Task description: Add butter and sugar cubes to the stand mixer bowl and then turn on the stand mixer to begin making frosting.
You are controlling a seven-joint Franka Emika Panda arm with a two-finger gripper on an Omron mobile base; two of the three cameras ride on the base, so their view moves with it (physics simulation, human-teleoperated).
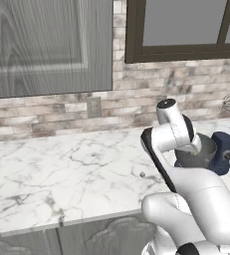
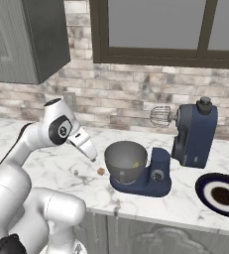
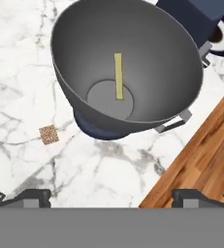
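The stand mixer (image 2: 185, 144) stands on the marble bench (image 1: 61, 174) toward its front edge, its navy head tilted back so the wire whisk (image 2: 159, 117) points out over the bench toward the brick wall side. Its grey metal bowl (image 3: 128, 63) sits on the rounded base, and the butter, a thin yellow strip (image 3: 118, 76), lies inside it, running from the wall down onto the flat bottom. One sugar cube, small and tan, rests on the bench just beside the bowl's base, apart from it. Another sugar cube (image 2: 76, 172), a pale grey lump, lies on the bench near the first, farther from the mixer. The fingers (image 3: 113, 196) hover above the bench beside the bowl, spread wide and holding nothing. A dark blue plate (image 2: 220, 193) sits near the bench's front edge beyond the mixer.
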